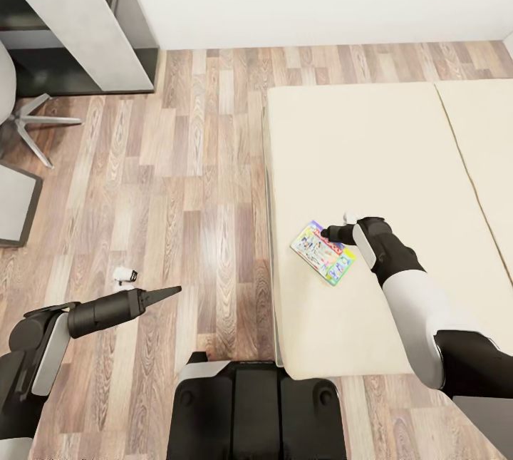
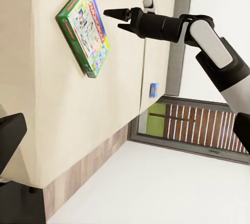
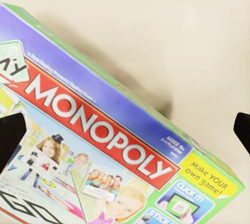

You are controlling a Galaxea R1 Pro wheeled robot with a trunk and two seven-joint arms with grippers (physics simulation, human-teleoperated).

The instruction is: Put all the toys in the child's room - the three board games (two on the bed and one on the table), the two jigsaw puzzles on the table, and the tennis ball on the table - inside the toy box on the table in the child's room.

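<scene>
Right tool [image 1: 335, 233] hangs over the far edge of the board game [image 1: 323, 252], fingers spread wide apart, box framed between the dark fingertips [image 3: 11, 133] in the right wrist view, nothing gripped yet. Game is a flat Monopoly box with green sides, lying face up on the bed [image 1: 399, 160], near the mattress edge closest to the floor [image 1: 178, 182]. Judged from its look: stiff card, light, glossy lid likely slick; mattress beneath soft, so pressing down may sink it. Best hold probably across the short width at one end, pads on the two long side walls, since the flat face offers no purchase. Open mattress lies all around the box, no clutter touching it; bed edge is just beside, handy for sliding a corner out over it. Left tool [image 1: 160, 294] points over bare floor, well apart; fingers are spread wide open.
</scene>
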